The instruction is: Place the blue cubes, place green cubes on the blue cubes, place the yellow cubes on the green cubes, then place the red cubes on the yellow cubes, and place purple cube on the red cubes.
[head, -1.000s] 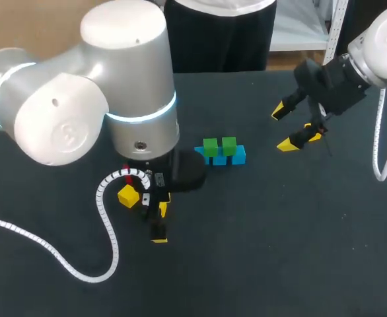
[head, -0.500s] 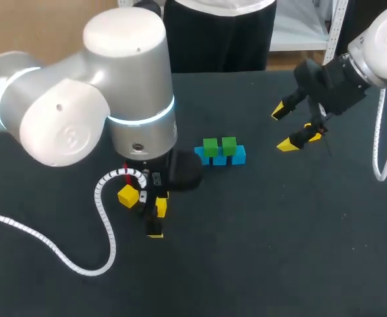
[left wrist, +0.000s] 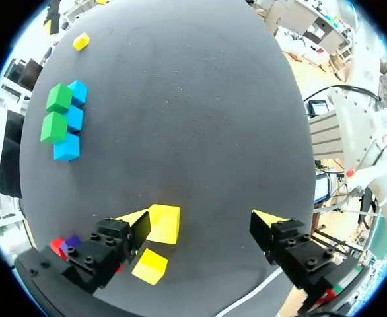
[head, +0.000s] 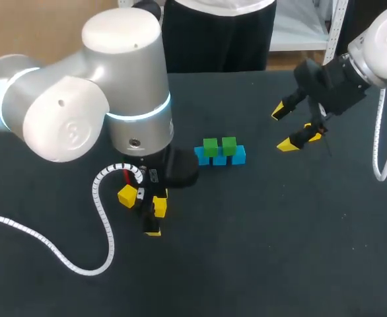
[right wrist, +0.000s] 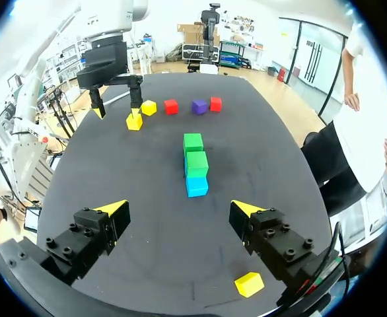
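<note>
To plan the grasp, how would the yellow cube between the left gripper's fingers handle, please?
The yellow cube looks rigid and flat-faced, so probably won't roll. Resting by one finger of the left gripper, it may slide first.

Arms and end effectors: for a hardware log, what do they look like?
Left arm and right arm: rounded white-grey shells, the left with a glowing blue ring, white ribbed cables. Left end effector and right end effector: black, yellow-tipped fingers.

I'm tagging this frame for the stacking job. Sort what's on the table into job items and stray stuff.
Job items: blue cubes, green cubes stacked on them, yellow cubes, red cubes, purple cube.

Just lying about: white cable on the table.
</note>
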Controlling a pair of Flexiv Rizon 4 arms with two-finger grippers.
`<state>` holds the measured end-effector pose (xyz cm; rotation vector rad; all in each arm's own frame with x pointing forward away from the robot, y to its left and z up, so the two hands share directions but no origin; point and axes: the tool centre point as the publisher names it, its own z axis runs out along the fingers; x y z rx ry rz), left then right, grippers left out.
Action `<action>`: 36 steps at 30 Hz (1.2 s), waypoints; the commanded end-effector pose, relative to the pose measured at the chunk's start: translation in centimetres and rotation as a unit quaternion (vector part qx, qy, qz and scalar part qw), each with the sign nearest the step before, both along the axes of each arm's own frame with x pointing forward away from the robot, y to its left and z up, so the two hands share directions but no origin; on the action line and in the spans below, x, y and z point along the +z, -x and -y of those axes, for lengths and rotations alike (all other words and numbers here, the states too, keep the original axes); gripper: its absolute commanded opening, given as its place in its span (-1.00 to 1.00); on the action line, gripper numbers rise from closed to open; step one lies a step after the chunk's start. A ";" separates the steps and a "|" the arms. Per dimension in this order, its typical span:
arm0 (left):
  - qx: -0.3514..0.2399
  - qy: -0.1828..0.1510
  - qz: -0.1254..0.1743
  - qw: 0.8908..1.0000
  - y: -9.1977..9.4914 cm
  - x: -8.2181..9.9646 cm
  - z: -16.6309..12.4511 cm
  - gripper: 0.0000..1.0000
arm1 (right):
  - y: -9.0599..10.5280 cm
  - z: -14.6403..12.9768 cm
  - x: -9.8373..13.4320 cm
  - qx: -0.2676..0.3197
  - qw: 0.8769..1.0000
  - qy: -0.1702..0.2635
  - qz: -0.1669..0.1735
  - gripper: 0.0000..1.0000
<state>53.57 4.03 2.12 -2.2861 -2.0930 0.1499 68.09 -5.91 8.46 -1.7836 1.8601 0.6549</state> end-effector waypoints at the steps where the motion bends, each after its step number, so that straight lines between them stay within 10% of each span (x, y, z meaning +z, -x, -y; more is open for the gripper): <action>1: -0.002 -0.004 -0.010 1.000 -0.8 -0.1 0.3 1.00 | 0.1 0.0 0.0 -0.001 1.000 0.000 0.001 1.00; 36: 0.002 -0.022 0.003 1.000 -1.9 0.3 0.7 1.00 | 0.1 0.0 0.0 -0.001 1.000 0.000 0.001 1.00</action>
